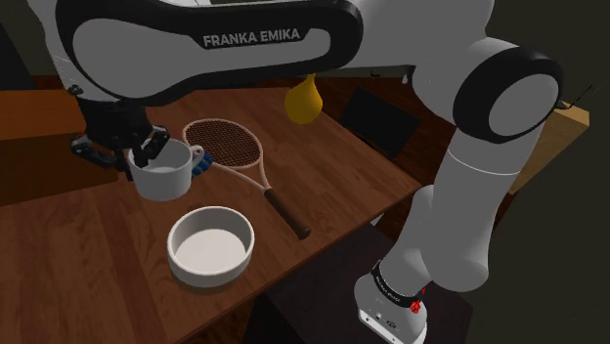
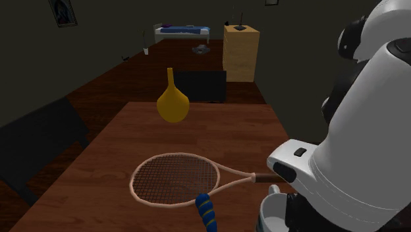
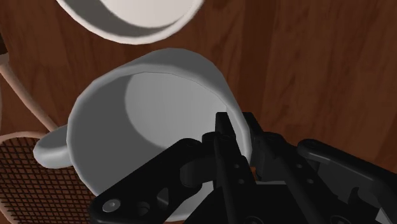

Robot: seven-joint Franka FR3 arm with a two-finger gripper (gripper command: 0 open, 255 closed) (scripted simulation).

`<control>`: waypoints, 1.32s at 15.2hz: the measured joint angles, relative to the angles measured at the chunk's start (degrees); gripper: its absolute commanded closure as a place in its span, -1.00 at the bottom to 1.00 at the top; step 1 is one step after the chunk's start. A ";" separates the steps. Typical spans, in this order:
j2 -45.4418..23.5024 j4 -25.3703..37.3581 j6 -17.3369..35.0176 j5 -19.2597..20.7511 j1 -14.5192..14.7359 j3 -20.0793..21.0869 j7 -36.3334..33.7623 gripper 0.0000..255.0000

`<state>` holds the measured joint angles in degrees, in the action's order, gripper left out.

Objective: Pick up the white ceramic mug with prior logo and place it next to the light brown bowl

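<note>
Toward the tabletop's (image 1: 98, 256) middle, at the shoulder view's left, the gripper (image 3: 238, 128) pinches the wall of the white mug (image 1: 161, 176), one finger inside, one outside. Next rightward, by the tabletop's near edge, sits the pale bowl (image 1: 210, 246), close to the mug but apart. Then come the racket (image 1: 233, 149) and, toward the far corner, the yellow vase (image 1: 305, 98). Grasp judged done; setting the mug down beside the bowl remains

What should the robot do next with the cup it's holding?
Probably carry the white handled mug toward the white round bowl and lower it beside it: the black gripper clasps the mug's wall, and the bowl sits close by.
</note>
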<state>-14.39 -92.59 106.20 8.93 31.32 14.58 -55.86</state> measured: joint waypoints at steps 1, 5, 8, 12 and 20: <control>-0.10 -0.62 0.69 0.06 0.05 0.02 -0.20 1.00; -0.70 -2.90 3.54 0.35 0.01 -0.09 -0.58 1.00; -1.09 -4.67 5.68 0.55 -0.05 -0.17 -0.81 1.00; -1.81 -6.57 8.50 0.93 0.01 -0.25 -1.31 1.00; -4.10 -9.92 13.77 1.92 0.08 -0.60 -2.22 1.00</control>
<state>-18.49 -102.51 119.98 10.86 31.40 13.97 -58.09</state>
